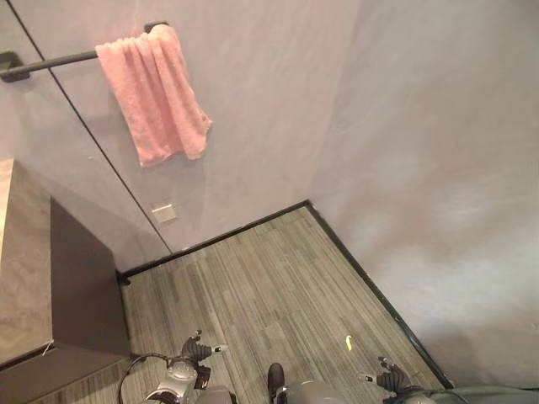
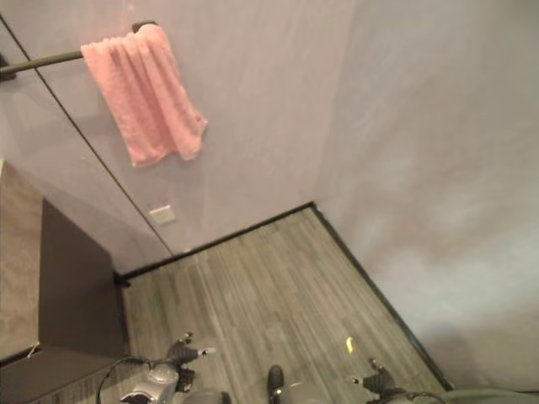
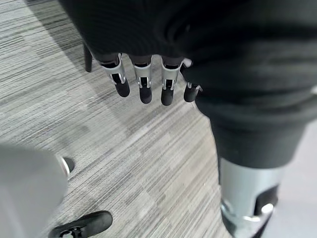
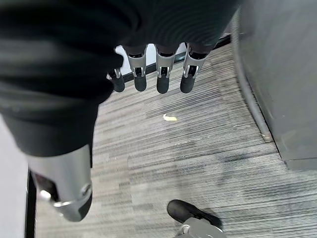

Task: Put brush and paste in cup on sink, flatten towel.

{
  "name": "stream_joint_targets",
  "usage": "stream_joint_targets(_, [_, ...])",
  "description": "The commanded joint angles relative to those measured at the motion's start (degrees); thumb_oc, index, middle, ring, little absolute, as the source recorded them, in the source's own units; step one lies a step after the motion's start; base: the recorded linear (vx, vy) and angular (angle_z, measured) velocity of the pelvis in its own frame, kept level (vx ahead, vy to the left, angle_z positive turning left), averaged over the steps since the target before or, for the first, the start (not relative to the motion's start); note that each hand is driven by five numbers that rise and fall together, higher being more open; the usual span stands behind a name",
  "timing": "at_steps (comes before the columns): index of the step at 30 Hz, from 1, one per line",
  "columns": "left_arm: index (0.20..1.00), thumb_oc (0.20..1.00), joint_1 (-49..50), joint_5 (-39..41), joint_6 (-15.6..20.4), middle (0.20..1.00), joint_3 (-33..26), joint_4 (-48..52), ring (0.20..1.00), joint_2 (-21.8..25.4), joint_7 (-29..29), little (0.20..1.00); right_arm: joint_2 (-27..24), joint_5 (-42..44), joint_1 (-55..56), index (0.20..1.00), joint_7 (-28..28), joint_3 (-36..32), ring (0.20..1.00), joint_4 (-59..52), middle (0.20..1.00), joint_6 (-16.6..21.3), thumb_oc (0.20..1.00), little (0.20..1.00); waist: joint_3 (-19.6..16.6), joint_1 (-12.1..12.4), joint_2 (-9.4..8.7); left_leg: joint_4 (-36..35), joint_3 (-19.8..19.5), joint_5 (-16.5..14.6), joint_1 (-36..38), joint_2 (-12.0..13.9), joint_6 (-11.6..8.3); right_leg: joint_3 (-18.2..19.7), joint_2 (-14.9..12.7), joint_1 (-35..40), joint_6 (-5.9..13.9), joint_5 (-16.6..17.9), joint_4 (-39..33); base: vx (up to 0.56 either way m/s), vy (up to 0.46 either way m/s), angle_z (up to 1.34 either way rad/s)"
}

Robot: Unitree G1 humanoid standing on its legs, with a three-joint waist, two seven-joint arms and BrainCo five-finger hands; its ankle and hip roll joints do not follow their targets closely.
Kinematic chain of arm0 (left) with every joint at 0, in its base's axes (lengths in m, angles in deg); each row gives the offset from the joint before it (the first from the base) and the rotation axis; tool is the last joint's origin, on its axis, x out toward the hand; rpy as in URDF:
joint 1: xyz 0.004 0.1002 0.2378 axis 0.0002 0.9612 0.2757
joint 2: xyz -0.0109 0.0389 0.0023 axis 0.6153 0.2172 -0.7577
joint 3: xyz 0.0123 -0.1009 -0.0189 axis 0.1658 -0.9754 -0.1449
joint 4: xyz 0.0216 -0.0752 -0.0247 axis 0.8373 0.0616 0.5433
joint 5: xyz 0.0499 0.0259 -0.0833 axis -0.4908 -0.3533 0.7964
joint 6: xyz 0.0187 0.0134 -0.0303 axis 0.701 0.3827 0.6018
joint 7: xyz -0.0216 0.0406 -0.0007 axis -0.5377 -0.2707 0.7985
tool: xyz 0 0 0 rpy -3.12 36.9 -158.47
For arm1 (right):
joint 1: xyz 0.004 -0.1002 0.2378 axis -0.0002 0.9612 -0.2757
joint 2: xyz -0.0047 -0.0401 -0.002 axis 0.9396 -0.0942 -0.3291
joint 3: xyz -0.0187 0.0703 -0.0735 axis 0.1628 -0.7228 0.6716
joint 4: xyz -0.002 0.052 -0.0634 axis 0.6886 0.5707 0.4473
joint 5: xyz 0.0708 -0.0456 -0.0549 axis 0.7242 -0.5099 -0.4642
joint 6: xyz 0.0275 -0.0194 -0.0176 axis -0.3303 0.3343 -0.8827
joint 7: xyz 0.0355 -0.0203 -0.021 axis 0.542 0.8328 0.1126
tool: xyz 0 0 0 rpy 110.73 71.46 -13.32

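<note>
While the pink towel (image 1: 153, 91) hangs bunched at the end of a wall rail (image 1: 50, 63), both hands hang low over the floor (image 1: 278, 286), left (image 3: 143, 79) and right (image 4: 158, 74), fingers straight, empty; the counter (image 1: 25, 278) is cut off.

Head eyes look steeply down from high up at a wall corner, pink towel (image 1: 156, 88) on its bar (image 1: 46, 64) up top, grey floor (image 1: 269, 286) below. Each wrist camera peers along its own hand, left hand (image 3: 143, 79) and right hand (image 4: 158, 74), close above that same floor.
</note>
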Motion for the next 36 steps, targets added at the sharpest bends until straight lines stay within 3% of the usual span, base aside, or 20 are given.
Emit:
stream_joint_targets(1, [1.0,1.0,-0.7,1.4,1.9,1.0,-0.8,0.6,1.0,1.9,1.4,1.0,-2.0,0.3,-0.2,1.0,1.2,-1.3,1.0,0.8,1.0,1.4,1.0,1.0,-0.5,0.5,0.6,-10.1,0.2,6.5,1.1,-1.6,1.68,7.7,-2.0,2.9,7.66,-0.3,1.5,0.29,0.141,0.22])
stream_joint_targets(4, [1.0,1.0,-0.7,1.8,2.1,1.0,-1.5,-0.1,1.0,2.1,1.7,1.0,-1.6,-1.0,-0.6,1.0,1.2,-0.5,1.0,1.6,1.0,1.2,1.0,1.0,-0.3,1.3,1.52,-13.8,0.6,11.8,-0.6,0.6,-0.07,8.5,-2.4,5.4,7.95,-1.2,0.6,0.35,0.195,0.04])
stream_joint_targets(9, [1.0,1.0,1.3,0.0,2.3,1.0,-1.8,-0.5,1.0,2.5,1.5,1.0,-0.5,-3.0,-1.0,1.0,0.9,-0.4,1.0,3.0,1.0,0.7,1.0,1.0,-1.9,2.4,1.66,-11.1,0.2,8.4,0.1,-2.3,2.26,11.4,-5.9,8.4,9.89,-3.0,2.6,0.34,0.251,-0.46])
stream_joint_targets(11, [1.0,1.0,1.1,-1.7,2.1,1.0,-1.0,0.4,1.0,3.3,1.5,1.0,0.0,-3.1,-1.2,1.0,0.7,-0.7,1.0,2.8,1.0,0.7,1.0,1.0,-2.1,2.7,1.61,-9.8,0.9,6.3,0.6,-3.5,3.73,12.1,-7.4,6.8,10.57,-2.4,8.0,0.28,0.28,-0.43])
stream_joint_targets(14, [1.0,1.0,-0.3,-3.5,1.6,1.0,-0.5,0.9,1.0,4.7,2.4,1.0,0.2,-3.0,-2.1,1.0,0.7,-0.2,1.0,1.2,1.0,1.2,1.0,1.0,-0.8,2.4,1.74,-10.5,1.3,4.5,3.5,-5.1,5.44,12.2,-8.7,2.2,10.94,3.9,18.7,0.15,0.247,-0.13])
stream_joint_targets(17, [1.0,1.0,-1.2,-4.1,1.5,1.0,-0.1,2.2,1.0,5.8,2.4,1.0,0.3,-2.9,-2.0,1.0,0.4,0.7,1.0,-1.3,1.0,1.4,1.0,1.0,0.6,1.5,2.54,-12.0,0.6,4.0,6.6,-5.4,6.35,12.2,-7.4,-1.4,10.66,7.4,26.6,0.17,0.189,0.05])
stream_joint_targets(18, [1.0,1.0,-1.1,-4.3,1.5,1.0,0.3,2.8,1.0,6.0,2.2,1.0,0.2,-2.6,-1.9,1.0,0.0,0.9,1.0,-1.6,1.0,1.5,1.0,1.0,0.9,0.7,2.69,-12.8,-0.6,3.8,7.8,-5.7,6.48,14.0,-4.9,-3.1,10.61,6.6,28.6,0.24,0.101,0.27])
stream_joint_targets(19, [1.0,1.0,-1.1,-4.5,1.6,1.0,0.4,2.8,1.0,6.0,1.9,1.0,0.3,-1.4,-1.5,1.0,-0.5,0.7,1.0,-1.8,1.0,1.7,1.0,1.0,0.6,-0.4,2.86,-13.7,-1.8,4.0,8.6,-6.1,6.32,16.4,-1.1,-4.9,10.33,5.2,28.3,0.25,0.099,0.32])
stream_joint_targets(20, [1.0,1.0,-1.2,-4.0,1.7,1.0,-0.1,2.5,1.0,6.2,2.1,1.0,0.6,0.4,-1.1,1.0,-0.7,-0.1,1.0,-2.0,1.0,1.8,1.0,1.0,0.7,-0.6,2.75,-15.0,-2.0,4.2,9.7,-6.3,6.21,15.5,-0.7,-6.3,9.98,4.4,26.1,0.26,0.085,0.5])
stream_joint_targets(22, [1.0,1.0,-1.0,-3.5,1.9,1.0,-0.4,2.3,1.0,6.1,2.0,1.0,0.8,1.4,-0.9,1.0,-0.7,-0.6,1.0,-1.7,1.0,2.0,1.0,1.0,0.5,-0.5,2.75,-16.2,-1.3,4.0,11.0,-6.0,5.7,11.0,-3.2,-6.4,9.8,3.3,20.2,0.24,0.015,0.33])
stream_joint_targets(23, [1.0,1.0,-0.9,-3.1,2.0,1.0,-0.4,1.6,1.0,5.7,1.9,1.0,0.8,1.2,-1.2,1.0,-0.5,-0.6,1.0,-1.2,1.0,2.1,1.0,1.0,0.4,-1.0,2.52,-16.9,-1.8,3.5,12.1,-6.3,5.35,10.8,-2.9,-7.9,9.99,3.2,14.7,0.17,-0.035,0.04])
stream_joint_targets(24, [1.0,1.0,-0.9,-3.1,2.0,1.0,-0.4,1.6,1.0,5.7,1.9,1.0,0.8,1.2,-1.2,1.0,-0.5,-0.6,1.0,-1.2,1.0,2.1,1.0,1.0,0.3,-1.0,2.59,-16.9,-1.8,3.6,11.9,-6.3,5.33,10.8,-2.8,-7.9,9.96,3.4,14.4,0.32,-0.092,0.0])
stream_joint_targets(26, [1.0,1.0,-1.4,-2.9,2.1,1.0,-0.3,0.3,1.0,4.9,1.7,1.0,0.8,1.5,-1.8,1.0,-0.4,-1.1,1.0,-1.0,1.0,1.9,1.0,1.0,0.3,-2.0,1.52,-16.8,-3.3,2.0,14.2,-6.9,4.52,13.0,-3.8,-9.9,11.57,6.9,5.6,0.34,-0.124,0.08])
stream_joint_targets(28, [1.0,1.0,-1.5,-2.8,2.2,1.0,-0.4,-0.2,1.0,4.6,1.8,1.0,0.6,1.0,-1.7,1.0,-0.5,-0.9,1.0,-1.4,1.0,1.8,1.0,1.0,0.5,-2.3,0.77,-15.6,-4.2,0.3,15.6,-6.8,4.16,11.6,-4.8,-9.6,11.99,8.1,3.7,0.28,-0.14,0.27])
stream_joint_targets(29, [1.0,1.0,-1.5,-2.7,2.0,1.0,-0.3,-0.4,1.0,4.5,1.4,1.0,0.4,1.2,-1.4,1.0,-0.8,-0.9,1.0,-1.4,1.0,1.9,1.0,1.0,0.4,-3.1,0.22,-14.8,-5.5,-0.5,16.0,-6.9,3.96,15.3,-3.2,-8.4,11.93,7.2,4.6,0.27,-0.153,0.33])
stream_joint_targets(32, [1.0,1.0,-1.4,-1.8,1.9,1.0,-1.2,-0.9,1.0,4.4,1.8,1.0,0.3,1.1,-0.7,1.0,-0.9,-0.8,1.0,-0.5,1.0,1.7,1.0,1.0,-0.6,-2.6,-0.64,-13.0,-6.2,-1.4,16.4,-6.8,3.67,16.2,-2.0,-6.8,10.86,6.8,4.8,0.28,-0.205,0.66])
stream_joint_targets(33, [1.0,1.0,-0.6,0.7,1.9,1.0,-2.8,-1.4,1.0,3.8,1.7,1.0,-0.6,0.1,0.0,1.0,-0.9,-0.7,1.0,0.5,1.0,1.7,1.0,1.0,-2.1,-2.8,-0.62,-7.9,-6.8,-0.9,16.0,-6.1,2.18,14.8,-1.1,-4.3,9.49,5.2,4.6,0.29,-0.231,0.29])
stream_joint_targets(34, [1.0,1.0,-0.5,0.7,1.9,1.0,-2.8,-1.4,1.0,3.8,1.7,1.0,-0.6,0.1,0.0,1.0,-0.9,-0.7,1.0,0.5,1.0,1.7,1.0,1.0,-2.1,-2.9,-0.55,-7.6,-6.9,-1.0,15.8,-6.0,2.15,14.7,-1.1,-4.2,9.47,5.2,4.5,0.41,-0.371,0.27])
stream_joint_targets(35, [1.0,1.0,-0.8,1.2,1.9,1.0,-2.7,-1.3,1.0,3.2,1.6,1.0,-1.4,0.0,-0.2,1.0,-0.6,-1.2,1.0,0.8,1.0,1.8,1.0,1.0,-1.8,-2.8,-1.02,0.7,-5.8,2.5,12.7,-4.7,-0.11,13.1,-1.2,-1.9,8.03,4.6,3.6,0.15,-0.197,0.58])
stream_joint_targets(36, [1.0,1.0,-1.1,1.2,2.0,1.0,-2.5,-1.0,1.0,3.2,1.7,1.0,-1.9,0.3,-0.6,1.0,-0.4,-1.3,1.0,0.8,1.0,1.8,1.0,1.0,-1.4,-2.6,-1.33,4.6,-5.4,3.6,10.5,-4.7,-0.82,12.6,-1.5,-1.1,7.56,4.6,3.2,0.17,-0.244,0.81])
